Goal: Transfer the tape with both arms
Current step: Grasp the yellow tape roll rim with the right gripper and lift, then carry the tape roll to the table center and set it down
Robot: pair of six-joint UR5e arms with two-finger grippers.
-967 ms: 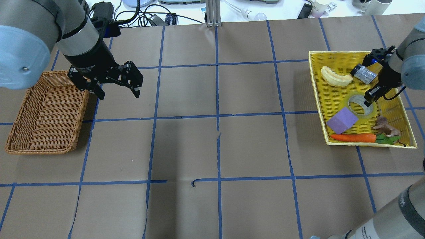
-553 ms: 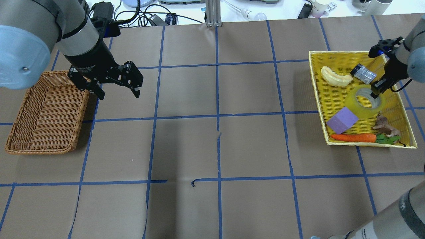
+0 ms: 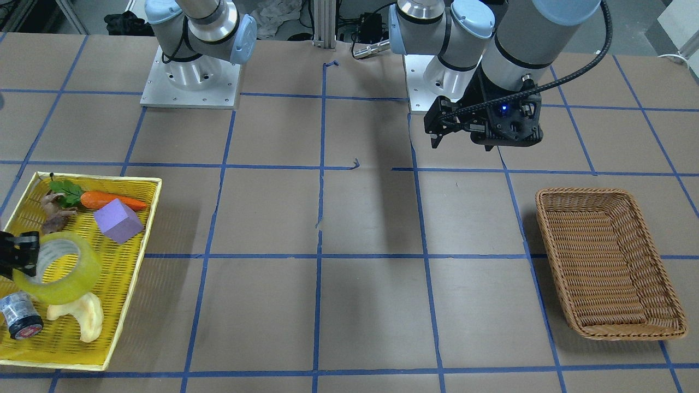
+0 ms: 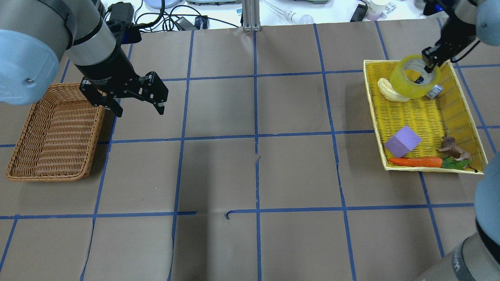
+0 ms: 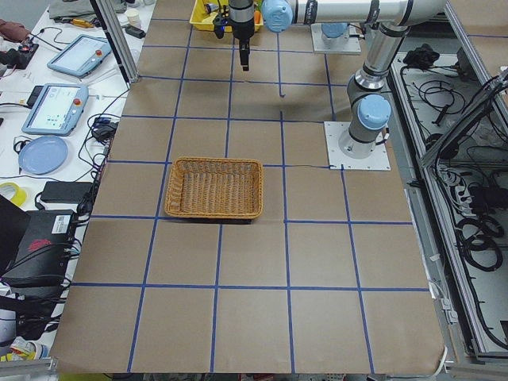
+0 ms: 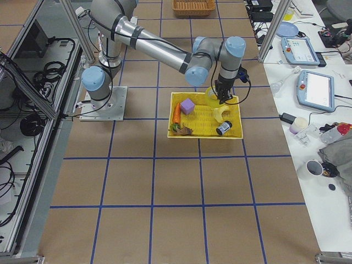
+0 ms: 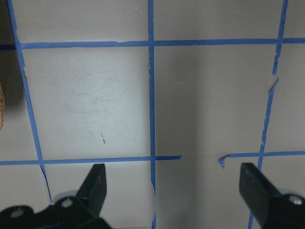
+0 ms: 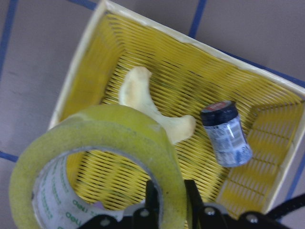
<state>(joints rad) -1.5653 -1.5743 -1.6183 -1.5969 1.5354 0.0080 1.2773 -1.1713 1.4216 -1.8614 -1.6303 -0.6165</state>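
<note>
while right pincer (image 8: pixel 170 202) pinches tape (image 4: pixel 406 88) over yellow tray (image 4: pixel 422 121), carrot (image 4: pixel 416 161), cube (image 4: pixel 402 141), can (image 8: pixel 226 133) inside, left pincer (image 4: pixel 140 111) spread

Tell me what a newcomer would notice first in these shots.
The yellow-green tape roll hangs in the air, pinched by its wall in the right gripper over the far end of the yellow tray, above a crescent toy and a small can. Next comes the left gripper, jaws wide open and empty, hovering over bare table beside the wicker basket.
</note>
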